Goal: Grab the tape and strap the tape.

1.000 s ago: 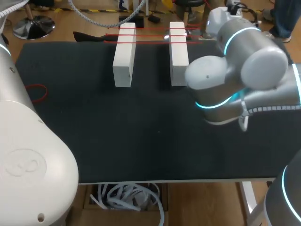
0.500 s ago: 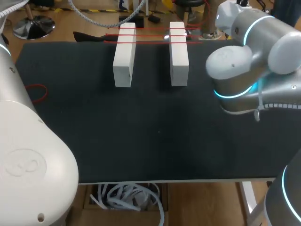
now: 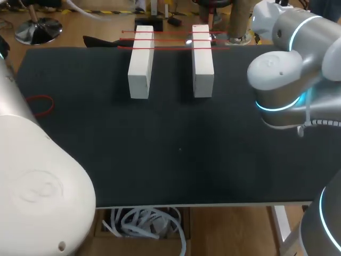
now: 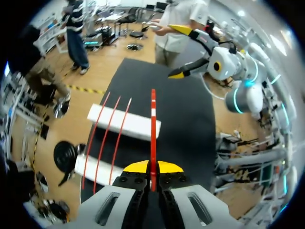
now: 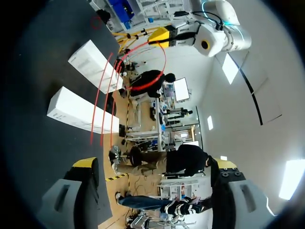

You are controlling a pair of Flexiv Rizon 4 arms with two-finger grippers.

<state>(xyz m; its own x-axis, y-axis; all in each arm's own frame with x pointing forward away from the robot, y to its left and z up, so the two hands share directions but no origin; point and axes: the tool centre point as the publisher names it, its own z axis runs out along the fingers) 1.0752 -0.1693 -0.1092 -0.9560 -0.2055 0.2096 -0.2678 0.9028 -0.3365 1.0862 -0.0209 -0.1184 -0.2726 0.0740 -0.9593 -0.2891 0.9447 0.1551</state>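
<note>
Though both clear of the white blocks (image 3: 140,64), left fingers (image 4: 136,167) tight on a red band (image 4: 153,124), right fingers (image 5: 86,163) wide apart.

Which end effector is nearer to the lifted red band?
Left. The left end effector is shut on the red band; the right end effector, open, is apart from it, across the white blocks.

a: which colours do you see at the upper middle?
b: you have two white blocks (image 3: 140,63) striped by thin red bands (image 3: 170,38), on a black table (image 3: 176,154).
a: and your left gripper (image 4: 153,168)?
b: yellow tips; red tape (image 4: 153,136) with white patches.
</note>
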